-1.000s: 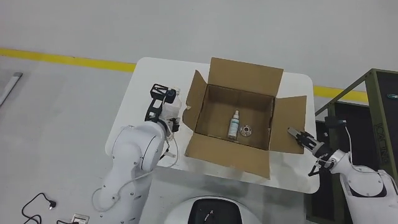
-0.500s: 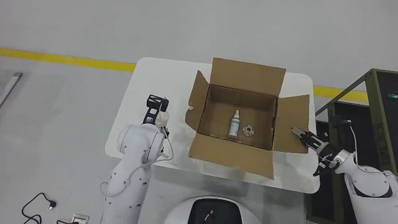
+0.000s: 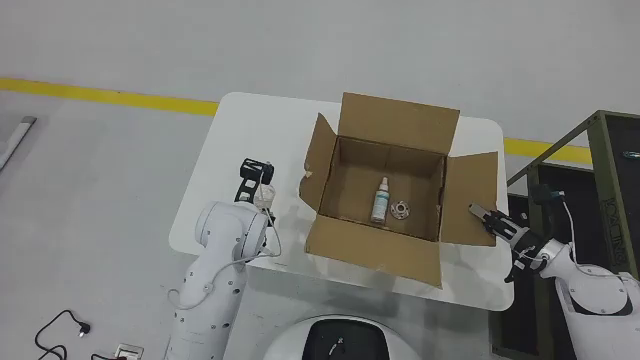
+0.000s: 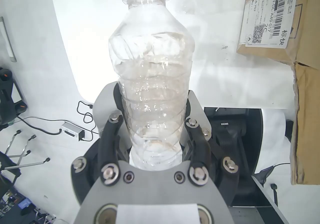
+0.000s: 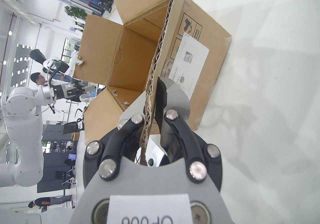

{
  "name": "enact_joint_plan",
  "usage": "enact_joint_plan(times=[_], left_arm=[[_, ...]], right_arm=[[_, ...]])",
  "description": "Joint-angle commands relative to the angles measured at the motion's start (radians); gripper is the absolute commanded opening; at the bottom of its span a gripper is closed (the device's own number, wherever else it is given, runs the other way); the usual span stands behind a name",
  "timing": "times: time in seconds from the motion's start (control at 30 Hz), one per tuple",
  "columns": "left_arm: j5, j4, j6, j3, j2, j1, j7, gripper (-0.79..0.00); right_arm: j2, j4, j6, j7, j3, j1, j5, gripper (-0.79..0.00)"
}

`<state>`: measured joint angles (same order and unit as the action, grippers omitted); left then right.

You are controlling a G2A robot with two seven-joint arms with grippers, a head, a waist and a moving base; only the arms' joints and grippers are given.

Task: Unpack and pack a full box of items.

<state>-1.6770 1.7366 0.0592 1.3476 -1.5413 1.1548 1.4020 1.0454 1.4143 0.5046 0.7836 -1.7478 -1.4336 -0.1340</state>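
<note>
Open cardboard box (image 3: pixel 372 256), spray bottle (image 3: pixel 380 200) inside

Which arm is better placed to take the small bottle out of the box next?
Probably the left. The left gripper grips a clear bottle beside the box and could set it down first. The right gripper is shut on its right flap, perhaps steadying it.

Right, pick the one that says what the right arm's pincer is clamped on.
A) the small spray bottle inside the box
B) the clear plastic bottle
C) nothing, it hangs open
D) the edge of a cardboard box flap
D: in the right wrist view the right pincer is shut on the torn edge of the box flap, while the clear bottle sits in the left pincer.
</note>
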Motion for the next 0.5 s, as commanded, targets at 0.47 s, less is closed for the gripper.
enact_joint_plan(times=[0.47], left_arm=[[-0.008,-0.117,0.028,0.000,0.008,0.014,-0.077,-0.785]], right_arm=[[-0.002,0.020,-0.040,-0.038,0.008,-0.017,-0.003,-0.785]])
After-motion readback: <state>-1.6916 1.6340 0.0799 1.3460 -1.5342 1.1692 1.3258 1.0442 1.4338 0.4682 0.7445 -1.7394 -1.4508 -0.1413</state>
